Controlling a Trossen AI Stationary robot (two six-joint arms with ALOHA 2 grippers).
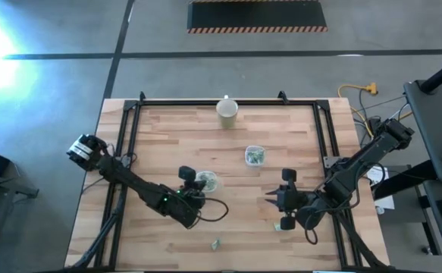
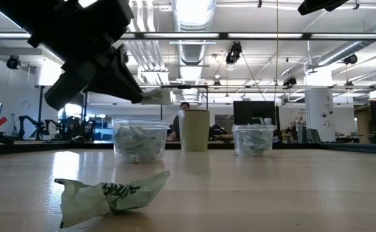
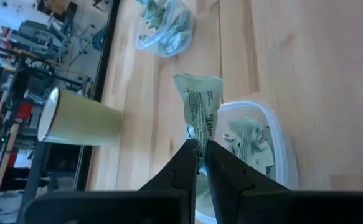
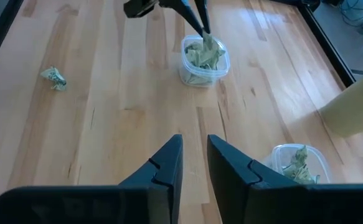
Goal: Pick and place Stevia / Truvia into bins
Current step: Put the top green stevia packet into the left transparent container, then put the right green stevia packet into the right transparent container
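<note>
My left gripper (image 3: 198, 148) is shut on a pale green Stevia packet (image 3: 200, 106). It hovers just above the nearer clear bin (image 3: 259, 140), which holds several packets. That bin shows in the high view (image 1: 208, 180) with the left gripper (image 1: 198, 183) at its left side. The second bin (image 1: 255, 155), also holding packets, stands farther back to the right. A crumpled packet (image 1: 215, 244) lies flat on the table near the front edge. My right gripper (image 4: 194, 149) hangs above the table's right half (image 1: 271, 199), its fingers a little apart with nothing between them. My left gripper pinches one end of the packet (image 3: 198, 135) between its two fingertips. The fingers slant downward from the table's left toward the bin. The packet sticks out past the fingertips, lifted clear, its free end (image 3: 197, 84) over the bin's rim.
A cream paper cup (image 1: 227, 111) stands upright near the table's far edge. A small green scrap (image 1: 278, 225) lies by the right gripper. A black frame (image 1: 130, 114) runs around the tabletop. Mostly bare wood lies between the bins and the front edge.
</note>
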